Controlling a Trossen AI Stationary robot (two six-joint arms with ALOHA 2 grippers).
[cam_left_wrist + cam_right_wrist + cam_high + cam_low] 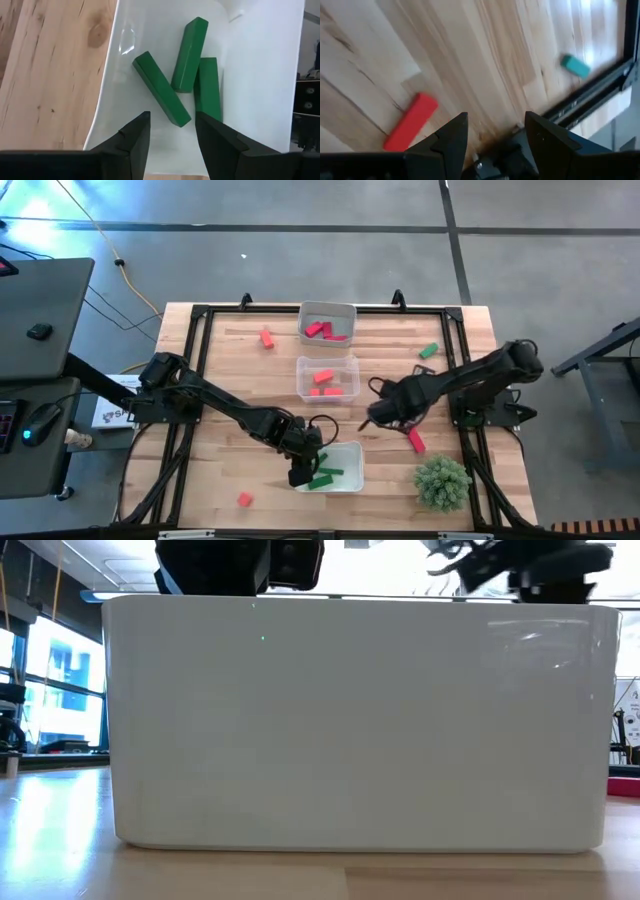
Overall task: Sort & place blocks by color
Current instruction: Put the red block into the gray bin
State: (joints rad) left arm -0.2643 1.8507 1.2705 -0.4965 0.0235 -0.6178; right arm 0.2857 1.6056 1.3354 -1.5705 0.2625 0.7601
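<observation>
robotics lab (framed wooden table (250, 370), concrete floor (540, 270))

We see a white tray wall (360, 720) filling nearly the whole frame, resting on the wooden table (300, 875), with dark arm parts (240, 565) showing above its rim and bright windows (50, 670) beyond on one side.

Two dark, near-black jointed arms, matte finish, chunky rounded housings at the joints. Thin black cables loop loosely near each wrist. Left tool (171, 142): two black angular fingers with flat inner faces and bevelled edges, a black crossbar behind them. Right tool (496, 142): same black wedge-shaped fingers, small metal screw heads and black hardware visible between their bases. No readable markings or labels on either arm.
</observation>
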